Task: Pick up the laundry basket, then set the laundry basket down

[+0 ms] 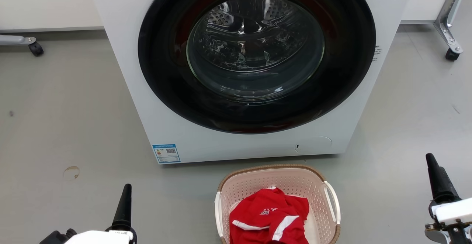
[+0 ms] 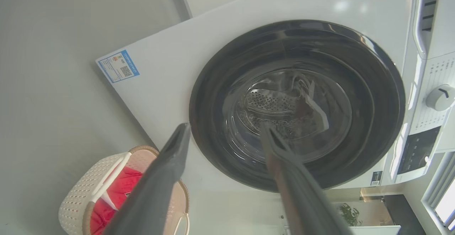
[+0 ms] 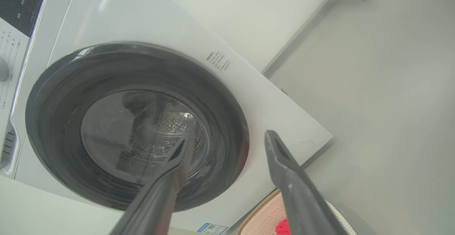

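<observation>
On the grey floor point(image 1: 73, 126), the laundry basket point(image 1: 291, 186) is sitting just before the washing machine point(image 1: 221, 144), a red shirt point(image 1: 269, 214) inside. The left pincer point(image 2: 224, 128) and right pincer point(image 3: 226, 138) are gaping wide, holding nothing.

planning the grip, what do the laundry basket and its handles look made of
Laundry basket: probably matte moulded plastic, judging by the evenly perforated pale walls. Brown rim: woven look, likely moulded plastic too. White handles: smooth plastic with a slight sheen.
</observation>
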Robot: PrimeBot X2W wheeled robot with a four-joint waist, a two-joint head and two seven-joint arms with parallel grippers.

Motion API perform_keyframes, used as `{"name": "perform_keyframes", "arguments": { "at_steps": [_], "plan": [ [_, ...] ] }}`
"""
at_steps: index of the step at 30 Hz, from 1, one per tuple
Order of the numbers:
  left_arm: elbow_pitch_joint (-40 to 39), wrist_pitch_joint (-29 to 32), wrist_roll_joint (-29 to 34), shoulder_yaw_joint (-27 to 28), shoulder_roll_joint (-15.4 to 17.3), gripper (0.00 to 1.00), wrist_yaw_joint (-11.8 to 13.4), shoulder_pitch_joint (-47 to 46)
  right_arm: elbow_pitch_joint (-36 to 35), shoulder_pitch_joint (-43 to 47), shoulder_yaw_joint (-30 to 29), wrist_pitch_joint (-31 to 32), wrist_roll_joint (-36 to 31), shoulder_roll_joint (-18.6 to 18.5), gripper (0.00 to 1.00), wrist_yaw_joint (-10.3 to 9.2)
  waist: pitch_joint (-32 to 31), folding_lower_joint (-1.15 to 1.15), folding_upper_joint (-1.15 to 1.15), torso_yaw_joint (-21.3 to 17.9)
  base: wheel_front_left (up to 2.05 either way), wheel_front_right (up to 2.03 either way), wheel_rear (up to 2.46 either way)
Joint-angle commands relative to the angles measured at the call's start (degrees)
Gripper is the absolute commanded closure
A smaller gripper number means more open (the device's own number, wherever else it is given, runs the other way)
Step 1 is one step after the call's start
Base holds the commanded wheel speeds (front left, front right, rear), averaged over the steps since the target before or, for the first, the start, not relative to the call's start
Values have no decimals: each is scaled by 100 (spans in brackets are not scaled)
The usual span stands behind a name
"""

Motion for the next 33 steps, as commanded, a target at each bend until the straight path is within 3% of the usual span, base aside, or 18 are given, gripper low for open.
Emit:
{"name": "perform_keyframes", "arguments": {
  "at_steps": [1, 33],
  "plan": [
    [-177, -64, 187, -4, 66, 0, 37, -183, -213, -82, 69, -96, -244, -202, 0, 13, 1, -1, 0, 4, 0, 0, 0],
    [-138, -602, 2390, -348, 93, 0, 190, -201, -320, 13, 766, -635, -2517, -456, 0, 21, -69, -1, 0, 72, 0, 0, 0]
  ]
}}
